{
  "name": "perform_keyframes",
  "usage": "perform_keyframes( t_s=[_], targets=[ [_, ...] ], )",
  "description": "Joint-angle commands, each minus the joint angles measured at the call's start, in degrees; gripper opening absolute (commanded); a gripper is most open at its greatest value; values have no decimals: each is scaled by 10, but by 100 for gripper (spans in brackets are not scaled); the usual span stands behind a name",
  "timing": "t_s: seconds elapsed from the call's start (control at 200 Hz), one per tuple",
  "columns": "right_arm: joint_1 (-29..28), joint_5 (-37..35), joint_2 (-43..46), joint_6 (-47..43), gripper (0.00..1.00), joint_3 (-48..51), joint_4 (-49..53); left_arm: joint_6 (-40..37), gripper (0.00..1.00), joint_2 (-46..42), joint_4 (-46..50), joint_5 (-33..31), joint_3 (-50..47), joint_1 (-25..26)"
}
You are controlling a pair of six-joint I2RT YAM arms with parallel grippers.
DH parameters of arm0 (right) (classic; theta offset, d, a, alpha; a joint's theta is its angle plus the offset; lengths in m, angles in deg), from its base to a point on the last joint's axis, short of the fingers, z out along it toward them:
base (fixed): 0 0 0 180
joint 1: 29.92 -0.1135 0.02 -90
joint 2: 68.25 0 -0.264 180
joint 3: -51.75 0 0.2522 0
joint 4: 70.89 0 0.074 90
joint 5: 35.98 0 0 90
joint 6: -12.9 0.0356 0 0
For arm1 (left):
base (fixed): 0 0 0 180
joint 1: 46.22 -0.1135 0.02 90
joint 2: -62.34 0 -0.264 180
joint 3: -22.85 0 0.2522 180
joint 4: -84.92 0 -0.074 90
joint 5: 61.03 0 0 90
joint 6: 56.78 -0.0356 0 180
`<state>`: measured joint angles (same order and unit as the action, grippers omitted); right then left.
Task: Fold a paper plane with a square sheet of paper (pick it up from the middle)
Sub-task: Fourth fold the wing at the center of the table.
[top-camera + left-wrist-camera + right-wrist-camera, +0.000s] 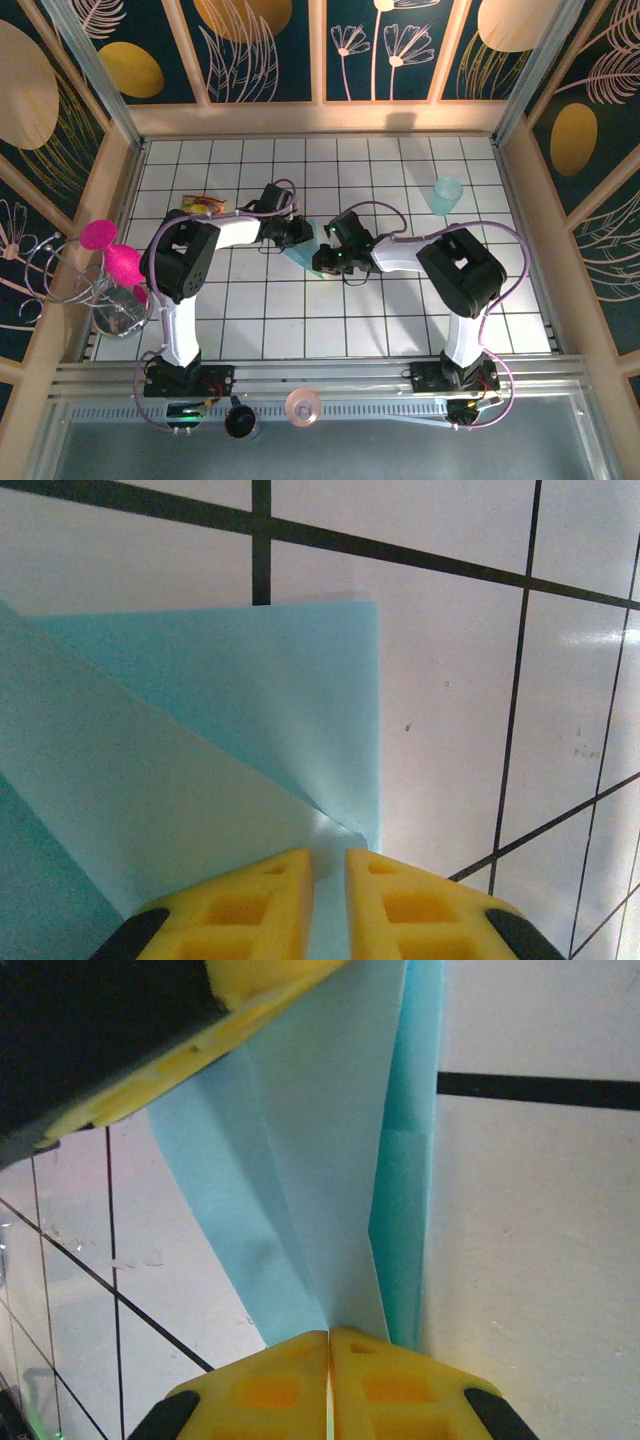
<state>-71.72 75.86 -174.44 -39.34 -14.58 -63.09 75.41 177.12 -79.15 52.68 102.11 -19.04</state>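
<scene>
Pinching folded paper (200, 760), right tool

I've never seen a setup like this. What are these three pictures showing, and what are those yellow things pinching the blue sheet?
You are looking at two robot arms bolted to the near edge of a white tiled table. The overhead picture comes from a fixed camera above and behind them. The other two come from small cameras on each arm's wrist, looking along its own fingers. The yellow pieces are those fingers: the left gripper and the right gripper. The left is partly open and the right is pinched shut on the light-blue paper, partly folded, which lies between them at the table's middle. Also on the table: a pale-teal plastic cup at the far right, and a pink object with a wire stand at the left edge.
</scene>
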Motion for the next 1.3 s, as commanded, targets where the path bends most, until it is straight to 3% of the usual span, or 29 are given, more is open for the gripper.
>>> perform_keyframes(
  t_s=[0.0, 0.385, 0.676, 0.991, 1.297],
  targets=[
    [-4, -9, -16, -17, 10, 2, 48, -9, 18, 39, 66, -80, -5, -5],
    [-13, -2, 27, -35, 9, 22, 90, -9, 17, 48, 78, -100, -3, -6],
    [-13, -11, 62, -26, 10, 32, 81, -11, 17, 37, 63, -74, -7, -5],
    [-15, -8, 43, -23, 9, 39, 79, -8, 19, 18, 44, -34, -9, -6],
    [-18, -13, 22, -23, 9, 40, 88, -5, 19, 30, 53, -45, -6, -5]
  ],
)
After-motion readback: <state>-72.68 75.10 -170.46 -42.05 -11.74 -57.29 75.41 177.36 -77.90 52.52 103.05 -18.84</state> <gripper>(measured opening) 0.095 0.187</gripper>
